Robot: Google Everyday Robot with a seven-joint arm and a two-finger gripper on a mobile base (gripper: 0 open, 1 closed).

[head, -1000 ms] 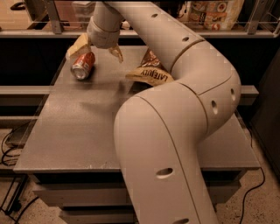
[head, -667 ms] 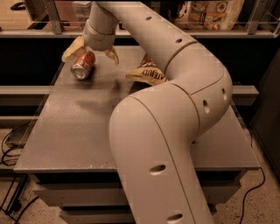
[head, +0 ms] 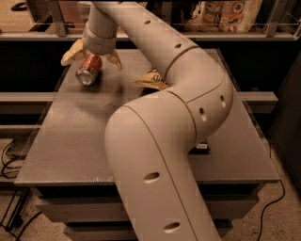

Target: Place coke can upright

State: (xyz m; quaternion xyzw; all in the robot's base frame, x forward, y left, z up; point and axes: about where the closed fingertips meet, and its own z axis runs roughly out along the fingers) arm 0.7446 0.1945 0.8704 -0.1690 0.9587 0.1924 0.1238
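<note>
The coke can (head: 89,70), orange-red with a silver end facing me, lies on its side near the far left of the grey table (head: 70,141). My gripper (head: 92,57) hangs right over it at the end of the long beige arm. Its two tan fingers are spread apart, one (head: 71,52) left of the can and one (head: 114,59) right of it, so the can sits between them. The fingers do not press on the can.
A chip bag (head: 150,80) lies on the table just right of the can, mostly hidden behind my arm. A shelf with a rail and packaged goods (head: 230,12) runs along the back. Cables lie on the floor at the left and right.
The gripper has moved left over the can, so its open fingers now straddle it. The can lies in the same spot.
</note>
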